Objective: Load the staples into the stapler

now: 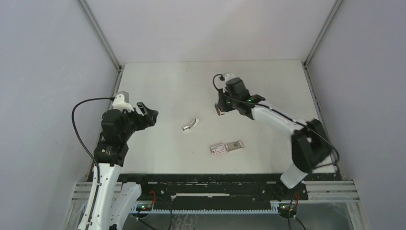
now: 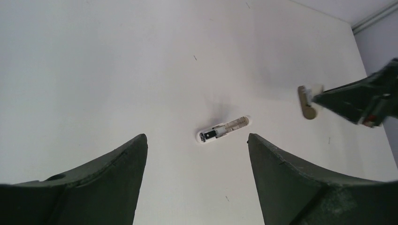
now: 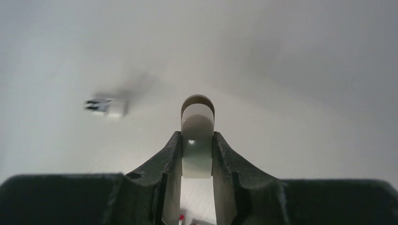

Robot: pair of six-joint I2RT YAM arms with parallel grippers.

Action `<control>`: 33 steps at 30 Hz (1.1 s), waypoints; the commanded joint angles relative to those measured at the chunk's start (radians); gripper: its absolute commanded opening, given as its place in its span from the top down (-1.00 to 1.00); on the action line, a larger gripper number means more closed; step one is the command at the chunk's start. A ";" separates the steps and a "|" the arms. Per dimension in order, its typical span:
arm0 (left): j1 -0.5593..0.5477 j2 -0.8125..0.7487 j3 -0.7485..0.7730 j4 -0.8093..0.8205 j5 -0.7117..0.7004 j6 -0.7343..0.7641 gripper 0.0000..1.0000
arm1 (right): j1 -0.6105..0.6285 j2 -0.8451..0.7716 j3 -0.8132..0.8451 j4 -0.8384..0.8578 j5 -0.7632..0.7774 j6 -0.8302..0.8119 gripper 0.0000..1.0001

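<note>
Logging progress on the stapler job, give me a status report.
Left tool open, hovering. Right tool shut on small white round-ended piece. Stapler lying mid-table, ungripped. Red-and-white box nearby, not blocking.

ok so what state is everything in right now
stapler: lying open, not held
staple box: lying flat, tray slid out
left gripper: open, empty
right gripper: shut on rounded white-and-tan piece

White stapler [image 2: 223, 129] lies opened on the table [image 2: 117, 70], silver inner arm exposed.
</note>
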 commanded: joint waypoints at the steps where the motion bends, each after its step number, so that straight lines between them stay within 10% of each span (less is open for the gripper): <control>1: -0.043 0.046 -0.015 0.082 0.080 -0.045 -0.63 | 0.001 -0.280 -0.164 0.249 -0.269 -0.167 1.00; 12: -0.383 0.150 -0.081 0.415 0.252 -0.392 -0.62 | 0.101 -0.687 -0.609 0.595 -0.501 -0.287 1.00; 33: -0.535 0.274 -0.207 0.523 0.265 -0.505 0.15 | 0.275 -0.660 -0.673 0.736 -0.428 -0.418 1.00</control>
